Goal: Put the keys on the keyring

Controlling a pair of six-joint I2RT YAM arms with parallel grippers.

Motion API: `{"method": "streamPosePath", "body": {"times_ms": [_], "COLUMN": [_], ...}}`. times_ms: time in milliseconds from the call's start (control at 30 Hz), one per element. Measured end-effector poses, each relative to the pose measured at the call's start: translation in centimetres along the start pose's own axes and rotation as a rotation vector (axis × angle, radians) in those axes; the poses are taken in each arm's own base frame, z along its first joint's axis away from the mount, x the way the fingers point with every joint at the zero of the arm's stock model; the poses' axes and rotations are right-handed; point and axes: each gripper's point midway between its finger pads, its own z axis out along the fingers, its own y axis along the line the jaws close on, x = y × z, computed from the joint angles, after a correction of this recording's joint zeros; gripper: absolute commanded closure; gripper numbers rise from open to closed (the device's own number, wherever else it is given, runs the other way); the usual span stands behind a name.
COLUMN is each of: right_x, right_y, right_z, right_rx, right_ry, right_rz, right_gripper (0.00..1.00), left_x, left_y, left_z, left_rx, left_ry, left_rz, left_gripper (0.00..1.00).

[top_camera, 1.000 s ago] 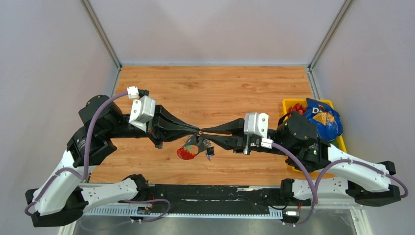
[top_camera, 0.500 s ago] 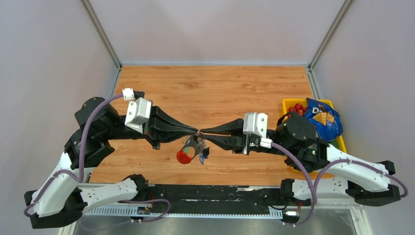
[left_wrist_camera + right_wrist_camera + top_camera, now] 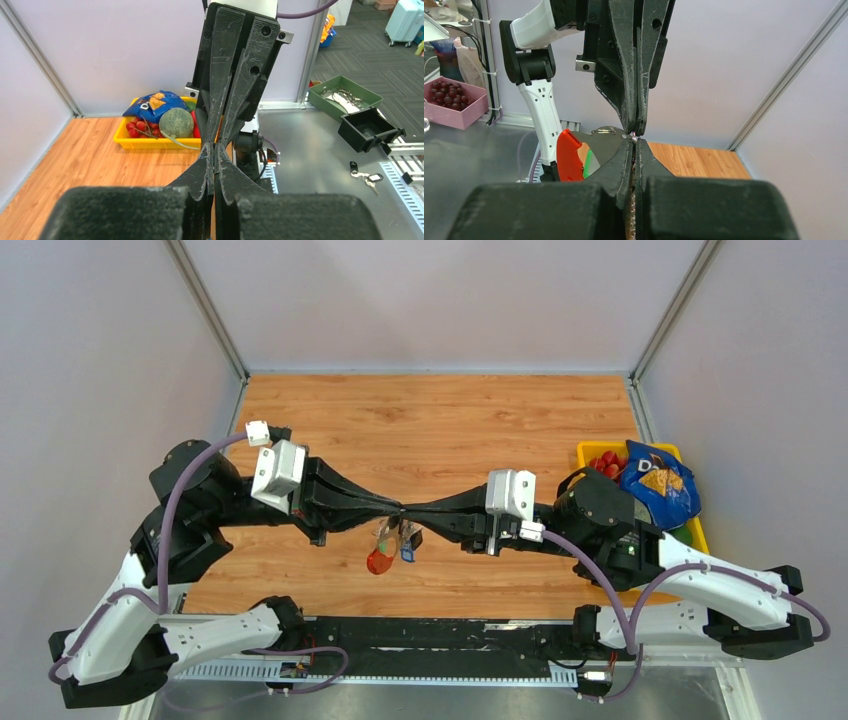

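top view, left to right. left gripper (image 3: 394, 507): jaws pressed together, as they were a second ago, pinching the top of the keyring (image 3: 386, 533) bunch in the air over mid-table. its arm has drawn back slightly to the left.

the bunch hangs just under the two tips, with the grey strap (image 3: 384, 531) uppermost, the red tag (image 3: 379, 561) lowest and the blue piece (image 3: 407, 554) beside it. a second ago it sat splayed, with the tag turned broad to the camera. now it hangs narrow and nearly straight down.

right gripper (image 3: 410, 510): its jaws stood partly apart a second ago and are now closed. the arm has crept left, so the two grippers meet tip to tip, which both wrist views confirm. what the right jaws pinch, ring wire or key, cannot be told.

the key is not clearly visible. a small dark piece (image 3: 413, 537) just below the tips may be its head. far right, a yellow tray (image 3: 700, 530) sits untouched.

reading: the closing suggests a second hold taken at the ring for a handover to the right gripper. whether the key is on the ring cannot be confirmed.
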Motion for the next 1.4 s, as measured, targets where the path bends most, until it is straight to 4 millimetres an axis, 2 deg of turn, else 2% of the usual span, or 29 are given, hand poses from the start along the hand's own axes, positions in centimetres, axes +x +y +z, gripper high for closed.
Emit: {"method": "streamPosePath", "body": {"times_ms": [233, 300, 400, 467, 633, 833, 1067, 1200, 1400], "right_x": [-0.1, 0.0, 0.1, 0.5, 1.8, 4.9, 8.6, 9.4, 9.4], "right_y": [0.0, 0.1, 0.1, 0.2, 0.2, 1.2, 3.1, 3.8, 3.9], "right_z": [-0.1, -0.2, -0.3, -0.4, -0.6, -0.8, -1.7, -1.9, -1.5], "right_rx": [0.0, -0.002, -0.002, -0.001, -0.001, -0.023, -0.076, -0.103, -0.106], "right_ry": [-0.004, 0.0, 0.014, 0.038, 0.146, 0.3, 0.454, 0.496, 0.505], "right_rz": [0.0, 0.002, 0.013, 0.027, 0.076, 0.144, 0.226, 0.273, 0.318], "right_gripper": [1.0, 1.0, 1.0, 1.0, 1.0, 1.0, 1.0, 1.0, 1.0], "left_x": [-0.1, 0.0, 0.2, 0.6, 1.9, 3.7, 6.1, 8.0, 11.2], "left_y": [-0.1, -0.1, -0.1, -0.1, -0.2, -0.3, -0.1, -0.2, -0.4], "left_z": [-0.2, -0.2, -0.3, -0.3, -0.8, -1.6, -2.3, -2.6, -2.8], "left_rx": [-0.004, -0.004, -0.004, -0.007, -0.018, -0.048, -0.083, -0.088, -0.084], "left_ry": [-0.008, -0.007, 0.003, 0.017, 0.07, 0.142, 0.236, 0.297, 0.388], "left_rz": [0.006, 0.005, -0.002, -0.013, -0.044, -0.094, -0.155, -0.194, -0.257], "left_gripper": [1.0, 0.97, 0.8, 0.72, 0.6, 0.56, 0.55, 0.55, 0.56]}}
